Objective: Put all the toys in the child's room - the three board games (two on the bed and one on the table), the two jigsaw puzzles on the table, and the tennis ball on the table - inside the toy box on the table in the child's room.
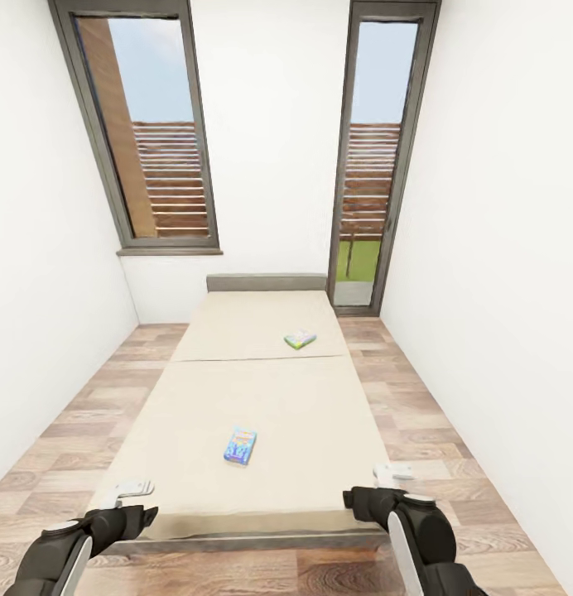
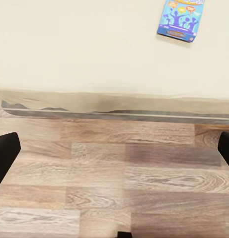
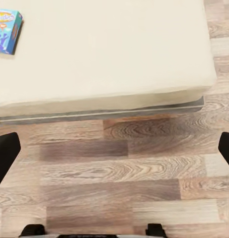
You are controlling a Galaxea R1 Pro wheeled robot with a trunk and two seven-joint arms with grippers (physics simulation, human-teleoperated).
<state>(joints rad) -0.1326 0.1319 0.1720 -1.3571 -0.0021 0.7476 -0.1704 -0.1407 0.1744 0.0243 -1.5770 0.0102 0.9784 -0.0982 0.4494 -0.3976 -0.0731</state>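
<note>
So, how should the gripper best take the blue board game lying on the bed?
The blue board game lies flat on the bed, its short end toward the foot. Probably best to come from above and pinch across its two long edges, the narrower span.

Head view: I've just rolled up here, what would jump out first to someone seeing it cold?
The long beige bed running away down the middle of the narrow white room, with two colourful board games on it: a blue one lying near the foot, a green-white one further up towards the headboard. Both grippers, left and right, hang open and empty at the foot of the bed.
</note>
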